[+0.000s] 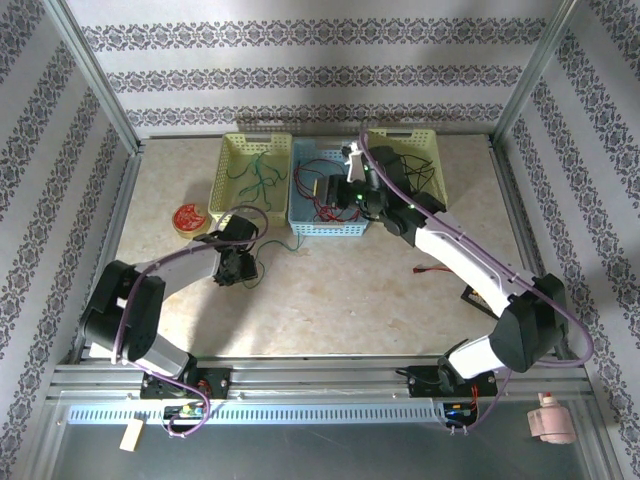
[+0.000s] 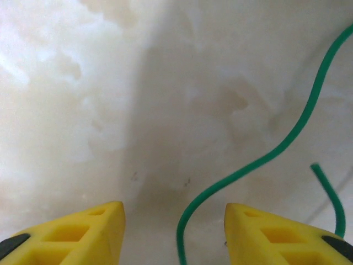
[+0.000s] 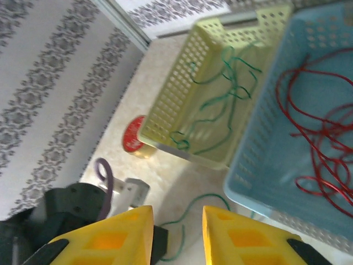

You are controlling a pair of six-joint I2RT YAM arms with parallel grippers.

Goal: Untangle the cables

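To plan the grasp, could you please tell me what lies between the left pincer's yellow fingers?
A thin green wire runs through that gap, in the left wrist view.

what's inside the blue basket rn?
Red cables lie loose in loops on the floor of the blue basket. In the top view the right arm covers the basket's right side, so anything there is hidden.
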